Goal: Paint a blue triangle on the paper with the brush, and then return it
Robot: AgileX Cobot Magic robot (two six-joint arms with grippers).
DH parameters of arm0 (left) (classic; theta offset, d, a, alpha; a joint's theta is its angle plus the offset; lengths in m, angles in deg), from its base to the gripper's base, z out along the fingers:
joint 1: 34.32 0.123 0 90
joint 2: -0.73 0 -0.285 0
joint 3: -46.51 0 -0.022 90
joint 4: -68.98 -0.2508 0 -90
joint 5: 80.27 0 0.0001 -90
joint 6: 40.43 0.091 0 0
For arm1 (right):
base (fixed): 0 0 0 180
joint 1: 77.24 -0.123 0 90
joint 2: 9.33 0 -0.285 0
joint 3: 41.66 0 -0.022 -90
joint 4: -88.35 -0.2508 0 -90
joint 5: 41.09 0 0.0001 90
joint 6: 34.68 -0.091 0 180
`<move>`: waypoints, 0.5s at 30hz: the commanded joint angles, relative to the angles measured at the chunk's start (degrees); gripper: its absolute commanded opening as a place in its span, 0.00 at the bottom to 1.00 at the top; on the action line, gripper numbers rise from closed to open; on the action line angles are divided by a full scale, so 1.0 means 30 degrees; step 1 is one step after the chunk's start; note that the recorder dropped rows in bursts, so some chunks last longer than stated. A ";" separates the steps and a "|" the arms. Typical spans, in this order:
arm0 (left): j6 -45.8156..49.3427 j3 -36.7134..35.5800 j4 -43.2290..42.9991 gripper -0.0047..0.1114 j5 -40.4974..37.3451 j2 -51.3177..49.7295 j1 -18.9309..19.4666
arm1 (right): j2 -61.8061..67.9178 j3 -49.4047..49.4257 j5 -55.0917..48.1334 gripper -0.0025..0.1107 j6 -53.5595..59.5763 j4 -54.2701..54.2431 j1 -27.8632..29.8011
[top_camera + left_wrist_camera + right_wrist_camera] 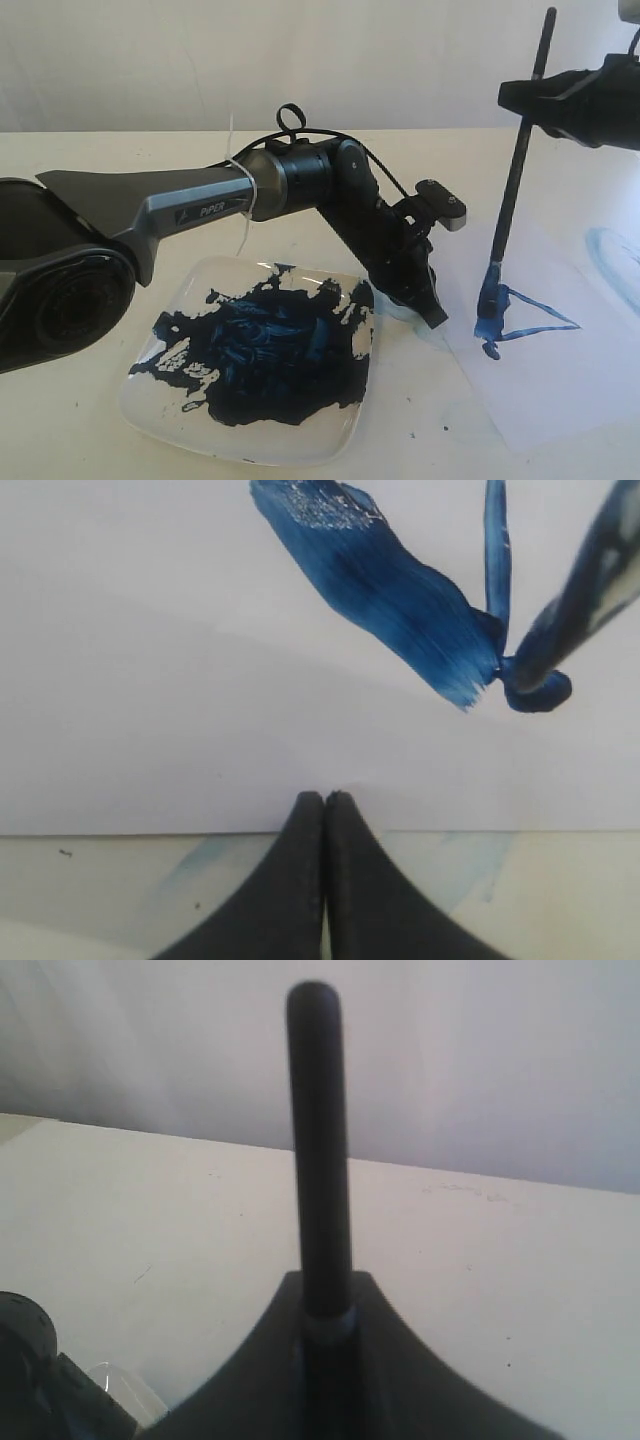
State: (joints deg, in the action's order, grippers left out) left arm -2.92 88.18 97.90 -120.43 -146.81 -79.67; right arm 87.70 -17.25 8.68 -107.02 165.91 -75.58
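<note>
While the right hand [526,100] grips the brush [511,200] high up, its tip meets the paper [570,390].

Likely a robot lab. Plain pale table [70,425] against blank white wall [300,60]. Branded black arm [190,205] reaching over it.

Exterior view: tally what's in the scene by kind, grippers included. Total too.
plate: 1
paper: 1
brush: 1
painted marks: 3 (blue triangle, 2 light-blue smears)
grippers: 2 (left gripper, right gripper)
total: 8
</note>
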 commanded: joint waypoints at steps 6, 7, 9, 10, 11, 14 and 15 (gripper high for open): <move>0.0053 -0.0068 -0.0251 0.04 -0.1002 -0.0119 0.0000 | 0.0051 0.0091 -0.0160 0.02 0.0037 0.0802 0.0225; 0.0053 -0.0068 -0.0251 0.04 -0.1002 -0.0119 0.0000 | 0.0182 0.0091 -0.0160 0.02 0.0079 0.0802 0.0225; 0.0053 -0.0068 -0.0251 0.04 -0.1002 -0.0119 0.0000 | 0.0419 0.0091 -0.0124 0.02 0.0210 0.0730 0.0225; 0.0053 -0.0068 -0.0251 0.04 -0.1002 -0.0119 0.0000 | 0.0594 0.0091 -0.0124 0.02 0.0253 0.0598 0.0225; 0.0053 -0.0068 -0.0251 0.04 -0.1002 -0.0119 0.0000 | 0.0675 0.0091 -0.0124 0.02 0.0407 0.0497 0.0225; 0.0053 -0.0068 -0.0251 0.04 -0.1002 -0.0119 0.0000 | 0.0790 0.0091 -0.0124 0.02 0.0866 0.0096 0.0225; 0.0053 -0.0068 -0.0251 0.04 -0.1002 -0.0119 0.0000 | 0.0790 0.0091 -0.0083 0.02 0.0933 -0.0133 0.0225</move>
State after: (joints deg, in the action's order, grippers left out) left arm -2.92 88.18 97.90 -120.55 -146.81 -79.67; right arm 89.94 -17.16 8.47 -105.51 167.70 -75.58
